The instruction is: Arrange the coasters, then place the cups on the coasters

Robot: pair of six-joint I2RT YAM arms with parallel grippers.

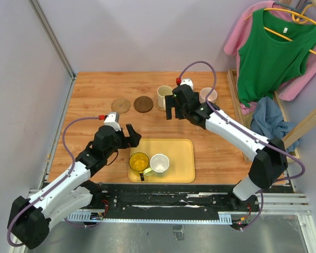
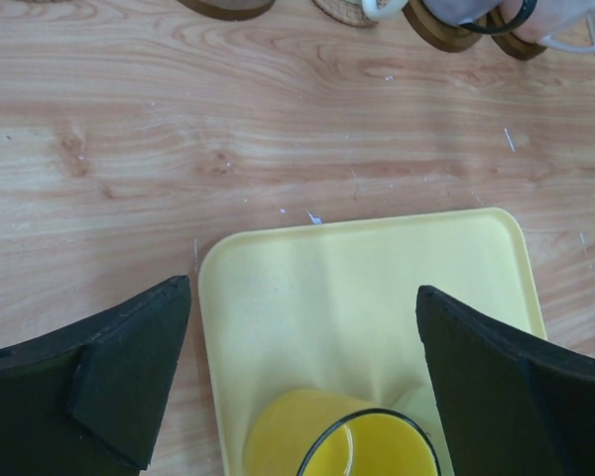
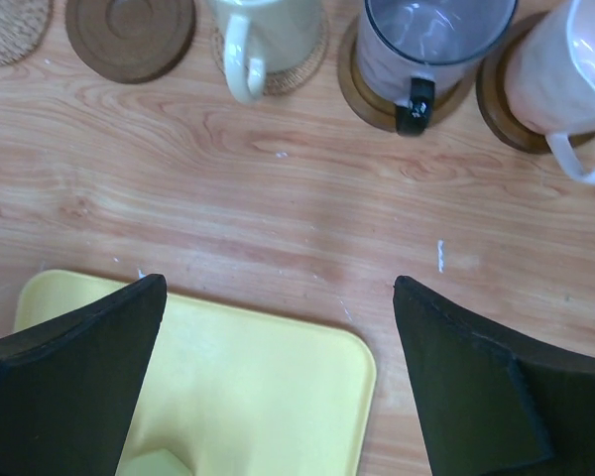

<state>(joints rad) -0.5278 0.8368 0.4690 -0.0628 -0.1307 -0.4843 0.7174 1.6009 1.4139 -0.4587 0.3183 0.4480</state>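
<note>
Left gripper (image 2: 302, 377) and right gripper (image 3: 278, 367) both gape, empty. Far row on worktop (image 1: 95, 89): cream-green mug (image 3: 268, 25), grey-purple mug (image 3: 426, 40) and pink mug (image 3: 560, 79), each upright on a coaster (image 3: 372, 117), handles toward near edge. Tan coaster (image 1: 120, 105) and dark coaster (image 1: 143, 104) bare. Yellow mug (image 1: 139, 162) and white mug (image 1: 159, 164) upright in tray (image 1: 181, 158).

Tray (image 2: 357, 288) in front of my left gripper (image 2: 303, 288), two mugs (image 1: 139, 161) side by side on it. Beyond my right gripper (image 3: 278, 288): coaster row (image 3: 129, 35), three mugs (image 3: 426, 45) on rightmost three.

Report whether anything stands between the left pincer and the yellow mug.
Nothing visible does: the open left pincer hangs at the edge of the yellow tray, only bare tray before the yellow mug; the white mug stands beside it.
</note>
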